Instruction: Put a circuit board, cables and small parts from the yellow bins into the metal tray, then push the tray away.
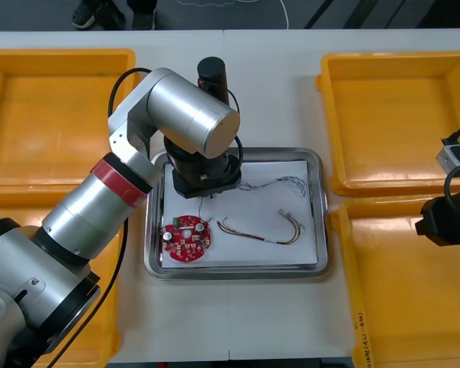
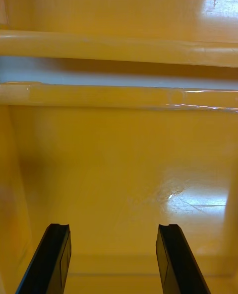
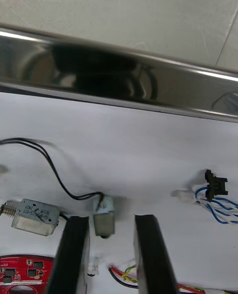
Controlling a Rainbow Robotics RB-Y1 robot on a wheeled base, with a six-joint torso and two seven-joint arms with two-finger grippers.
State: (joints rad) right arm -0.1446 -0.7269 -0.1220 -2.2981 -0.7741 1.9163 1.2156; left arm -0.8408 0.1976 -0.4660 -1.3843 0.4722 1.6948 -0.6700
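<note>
My left gripper (image 3: 111, 218) is down inside the metal tray (image 1: 322, 230) near its far rim, open. A small metal part (image 3: 104, 215) lies on the white liner between its fingers, close to one finger (image 3: 74, 244). A thin black cable (image 3: 54, 175) runs from that part past a second small metal part (image 3: 33, 217). The round red circuit board (image 1: 186, 238), a red and yellow cable (image 1: 264, 230) and a twisted blue and white cable (image 1: 280, 184) also lie in the tray. My right gripper (image 2: 114, 254) hangs open over the bare floor of a yellow bin (image 2: 124, 165).
Two yellow bins stand at the left (image 1: 54, 107) and two at the right (image 1: 399, 115), their floors bare where visible. My left arm (image 1: 192, 123) covers the tray's back left part. The right arm (image 1: 445, 218) sits at the table's right edge.
</note>
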